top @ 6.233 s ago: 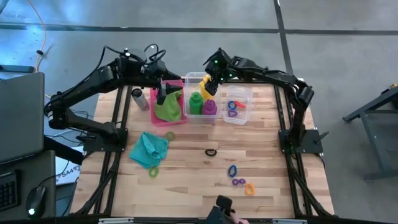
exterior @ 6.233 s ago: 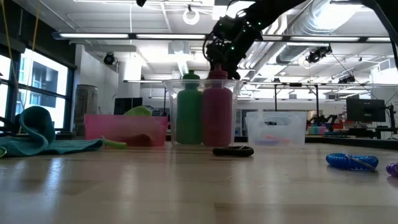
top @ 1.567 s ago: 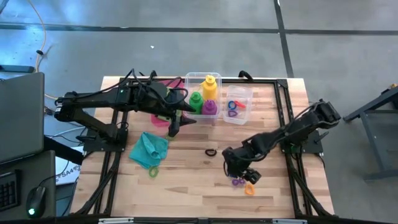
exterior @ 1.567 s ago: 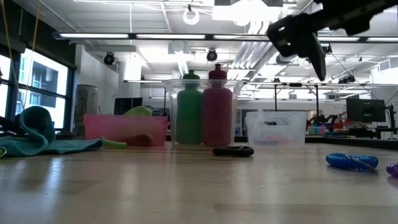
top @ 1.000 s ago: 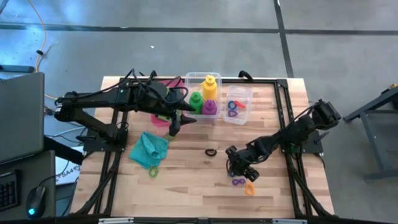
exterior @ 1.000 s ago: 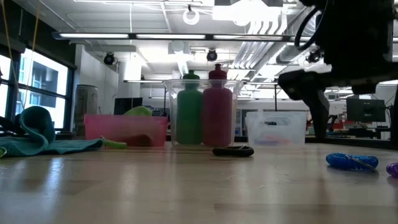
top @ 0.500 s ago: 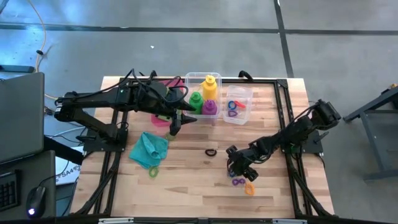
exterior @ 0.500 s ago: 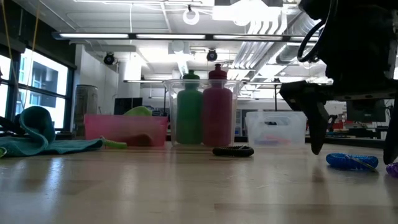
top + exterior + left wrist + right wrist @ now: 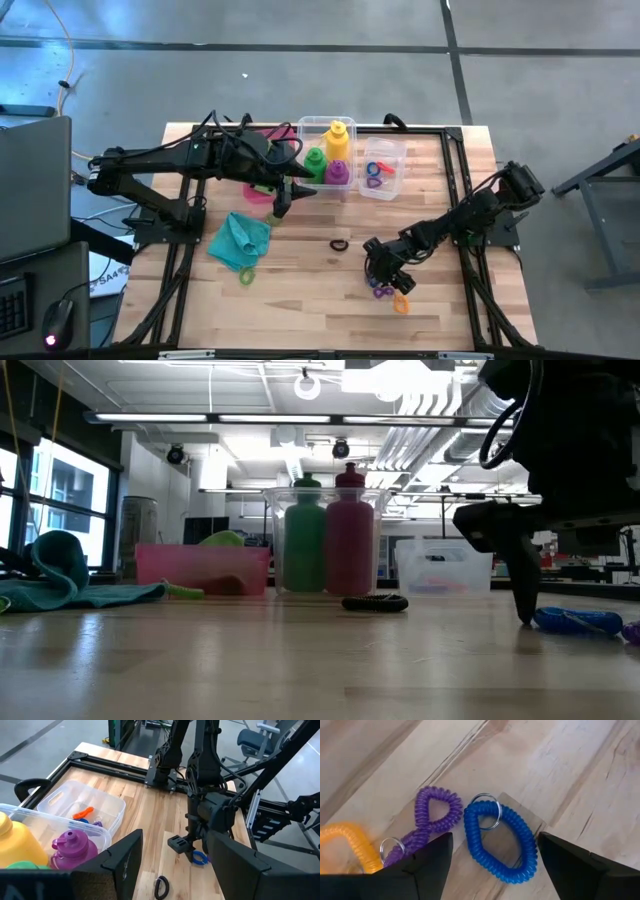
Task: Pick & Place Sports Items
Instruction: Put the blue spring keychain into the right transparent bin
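Note:
My right gripper (image 9: 379,272) is open and low over the table, its fingers standing on either side of a blue coiled ring (image 9: 500,842). A purple ring (image 9: 432,815) and an orange ring (image 9: 345,845) lie just beside it. A black ring (image 9: 339,244) lies on the table's middle. My left gripper (image 9: 283,203) is open and empty, held above the table by the bins. Green (image 9: 315,160), purple (image 9: 337,171) and yellow (image 9: 337,135) bottles stand in a clear bin (image 9: 304,128). The teal cloth (image 9: 240,240) lies on the table; the lime cloth (image 9: 222,538) sits in the pink bin (image 9: 200,568).
A smaller clear bin (image 9: 397,150) holding rings stands right of the bottle bin. A green ring (image 9: 247,275) lies near the teal cloth. The black frame rails (image 9: 455,190) run along the table's sides. Bare wood lies toward the near edge.
My right gripper has come down toward the table over the blue ring, staying open; one fingertip now stands at table level next to the ring. The ring has moved slightly.

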Available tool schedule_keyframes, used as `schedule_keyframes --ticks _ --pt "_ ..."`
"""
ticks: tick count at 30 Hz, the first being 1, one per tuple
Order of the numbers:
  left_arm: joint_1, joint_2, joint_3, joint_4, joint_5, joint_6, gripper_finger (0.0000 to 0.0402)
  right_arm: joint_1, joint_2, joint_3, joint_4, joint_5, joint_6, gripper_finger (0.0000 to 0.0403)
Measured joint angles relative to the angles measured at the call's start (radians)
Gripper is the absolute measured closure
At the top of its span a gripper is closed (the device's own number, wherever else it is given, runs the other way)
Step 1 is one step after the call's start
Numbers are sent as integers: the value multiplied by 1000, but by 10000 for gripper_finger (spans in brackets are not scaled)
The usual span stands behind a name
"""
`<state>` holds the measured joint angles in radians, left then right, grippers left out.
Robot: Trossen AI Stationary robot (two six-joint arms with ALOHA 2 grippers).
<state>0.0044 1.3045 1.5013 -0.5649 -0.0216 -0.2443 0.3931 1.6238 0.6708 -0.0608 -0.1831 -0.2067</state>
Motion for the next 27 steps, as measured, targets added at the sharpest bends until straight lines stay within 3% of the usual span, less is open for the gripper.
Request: schedule_keyframes --ticks 8,22,27 --pt "0 0 0 20 0 0 186 0 2 0 12 27 23 197" --pt "0 0 0 27 0 0 186 0 2 0 13 61 84 383" --pt "0 0 0 27 1 1 186 1 -1 0 9 80 172 390"
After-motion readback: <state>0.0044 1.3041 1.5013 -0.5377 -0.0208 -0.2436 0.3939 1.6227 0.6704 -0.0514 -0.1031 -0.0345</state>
